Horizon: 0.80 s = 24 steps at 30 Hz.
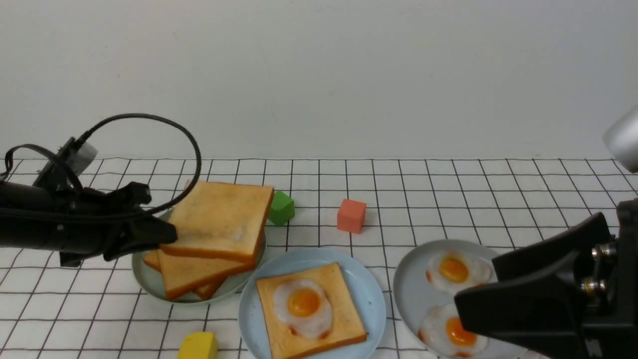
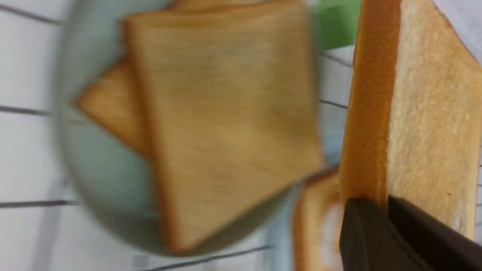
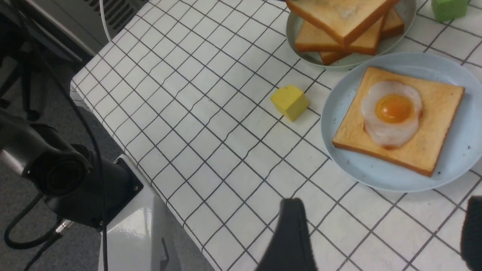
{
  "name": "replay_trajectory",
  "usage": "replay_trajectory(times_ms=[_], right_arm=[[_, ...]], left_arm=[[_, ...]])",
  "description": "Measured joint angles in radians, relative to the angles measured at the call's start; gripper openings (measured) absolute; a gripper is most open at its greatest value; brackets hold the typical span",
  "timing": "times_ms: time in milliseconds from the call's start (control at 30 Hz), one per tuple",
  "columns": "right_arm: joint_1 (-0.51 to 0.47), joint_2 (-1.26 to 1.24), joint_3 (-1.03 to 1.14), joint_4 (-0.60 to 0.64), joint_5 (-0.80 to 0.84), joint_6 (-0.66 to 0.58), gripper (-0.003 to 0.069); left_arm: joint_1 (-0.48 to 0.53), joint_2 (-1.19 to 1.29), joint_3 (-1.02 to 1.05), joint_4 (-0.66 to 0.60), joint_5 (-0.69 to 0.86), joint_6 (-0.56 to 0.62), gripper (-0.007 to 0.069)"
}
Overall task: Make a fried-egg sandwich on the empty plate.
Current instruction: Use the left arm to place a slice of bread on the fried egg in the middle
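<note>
The pale blue plate (image 1: pixel 371 294) holds one toast slice (image 1: pixel 344 324) with a fried egg (image 1: pixel 303 305) on top; it also shows in the right wrist view (image 3: pixel 376 177). My left gripper (image 1: pixel 167 234) is shut on the edge of another toast slice (image 1: pixel 219 219) and holds it flat above the toast pile (image 1: pixel 192 274) on the sage-green plate (image 1: pixel 147 279). In the left wrist view the gripper (image 2: pixel 376 205) clamps the held slice (image 2: pixel 425 113) beside the pile (image 2: pixel 226 120). My right gripper (image 1: pixel 476 281) is open and empty, and in its wrist view (image 3: pixel 382 210) it is over bare tablecloth.
A grey plate (image 1: pixel 411 289) with two fried eggs (image 1: pixel 452 269) lies at the right, partly hidden by my right gripper. A green cube (image 1: pixel 281 208), a red cube (image 1: pixel 351 216) and a yellow cube (image 1: pixel 198 345) lie around the plates. The table edge (image 3: pixel 124 150) is near.
</note>
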Motion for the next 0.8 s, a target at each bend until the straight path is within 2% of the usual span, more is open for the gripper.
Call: replay_trajectory(times_ms=[200, 267, 400, 533, 800], right_arm=[[0.0, 0.0, 0.0, 0.0, -0.02, 0.0, 0.0569], [0.0, 0.0, 0.0, 0.0, -0.021, 0.0, 0.0569], [0.0, 0.0, 0.0, 0.0, -0.021, 0.0, 0.0569], [0.0, 0.0, 0.0, 0.0, -0.021, 0.0, 0.0569], [0.0, 0.0, 0.0, 0.0, -0.017, 0.0, 0.0569]], left_arm=[[-0.172, -0.038, 0.223, -0.361, -0.049, 0.207, 0.0027], [-0.211, -0.038, 0.272, -0.418, -0.084, 0.266, 0.0027], [-0.282, -0.037, 0.317, -0.456, -0.157, 0.327, 0.0027], [-0.325, -0.016, 0.319, -0.467, -0.203, 0.337, 0.0027], [-0.331, 0.047, 0.272, -0.474, -0.223, 0.34, 0.0027]])
